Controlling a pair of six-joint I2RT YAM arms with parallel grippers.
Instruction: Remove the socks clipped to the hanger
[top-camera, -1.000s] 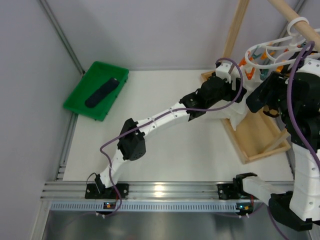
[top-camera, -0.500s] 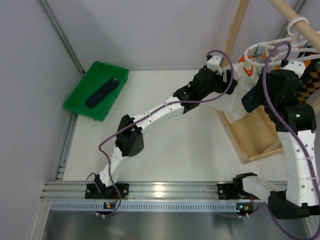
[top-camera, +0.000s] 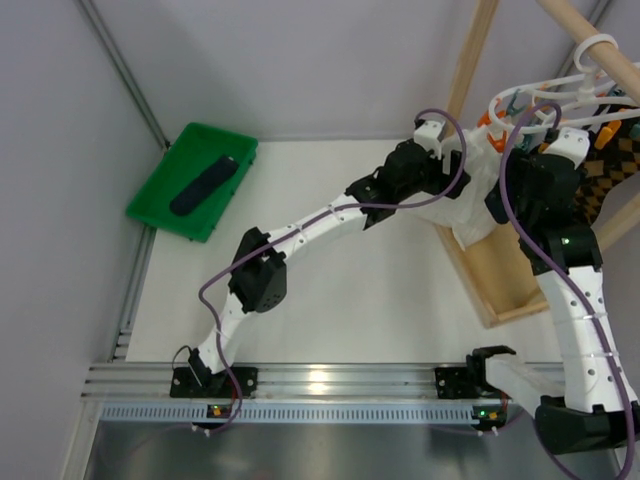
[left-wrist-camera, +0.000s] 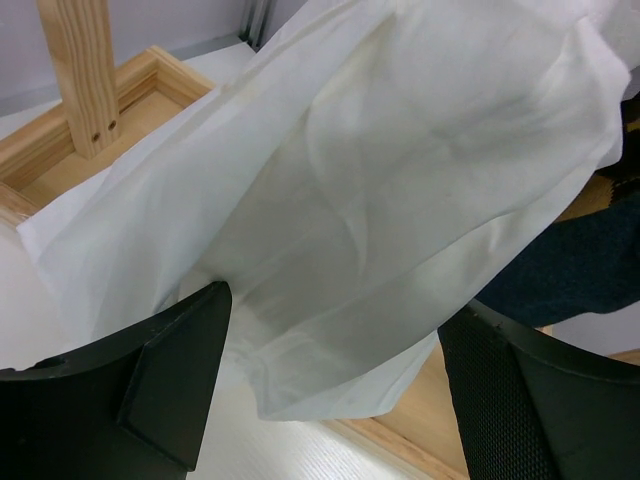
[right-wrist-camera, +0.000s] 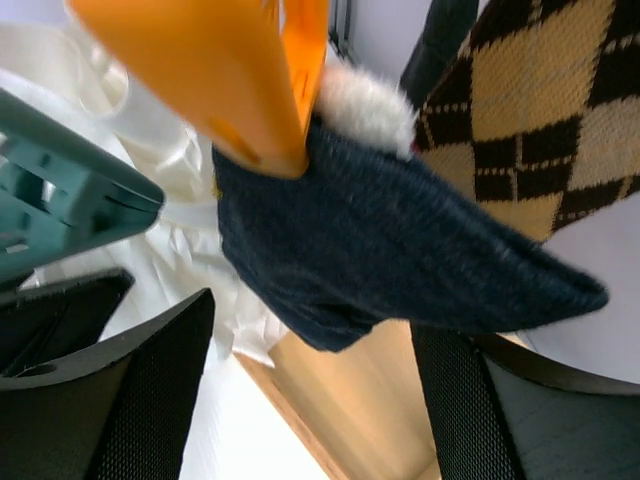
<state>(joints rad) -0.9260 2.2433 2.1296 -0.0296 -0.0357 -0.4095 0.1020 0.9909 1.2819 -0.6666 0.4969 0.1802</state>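
The white round hanger (top-camera: 560, 98) with orange and teal clips hangs from the wooden rack at the top right. A plain navy sock (right-wrist-camera: 380, 240) hangs from an orange clip (right-wrist-camera: 225, 70), next to an argyle sock (right-wrist-camera: 540, 100) that also shows in the top view (top-camera: 612, 165). My right gripper (right-wrist-camera: 315, 400) is open just under the navy sock's lower edge; it also shows in the top view (top-camera: 535, 160). My left gripper (left-wrist-camera: 335, 400) is open around the bottom of the large white cloth (left-wrist-camera: 380, 180); the navy sock (left-wrist-camera: 560, 265) shows at its right.
A green tray (top-camera: 150, 205) at the far left holds one dark sock (top-camera: 203, 187). The rack's wooden base frame (top-camera: 500, 280) lies on the table under the hanger, with an upright post (left-wrist-camera: 80, 70). A teal clip (right-wrist-camera: 70, 190) sits left of the navy sock.
My right arm has swung left and down, bringing its gripper under the hanger's socks. My left gripper has shifted slightly back and left beside the white cloth.
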